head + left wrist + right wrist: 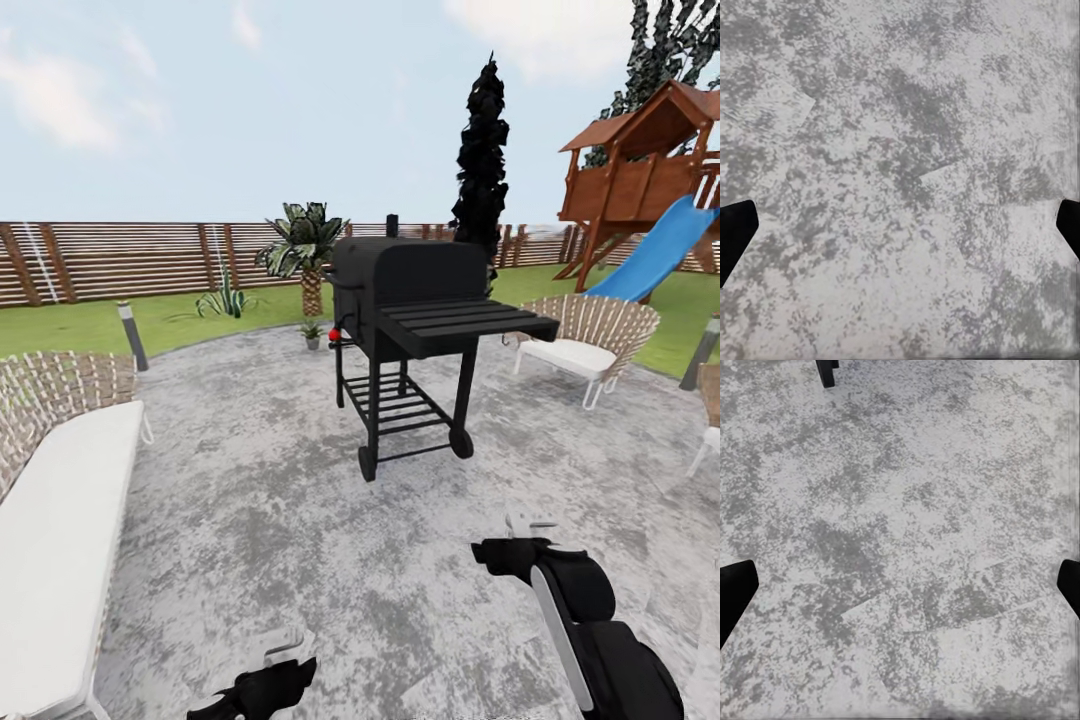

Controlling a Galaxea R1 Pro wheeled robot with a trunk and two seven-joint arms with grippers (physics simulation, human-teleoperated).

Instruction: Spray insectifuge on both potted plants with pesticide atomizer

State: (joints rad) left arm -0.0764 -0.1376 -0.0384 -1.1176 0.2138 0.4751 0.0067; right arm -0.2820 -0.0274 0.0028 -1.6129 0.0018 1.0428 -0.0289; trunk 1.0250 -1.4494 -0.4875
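Standing wide apart and empty, both jaws hung over the grey paving (250,520). One potted plant (312,334) stood far ahead, beside the black grill (410,300); the atomizer was not yet found. Probably a light, smooth, stiff bottle, best gripped around its body.

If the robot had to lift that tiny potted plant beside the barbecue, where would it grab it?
Probably the little grey pot of the potted plant, pinched from the side below the leaves: they spread over the top. It is too small here to judge finer detail.
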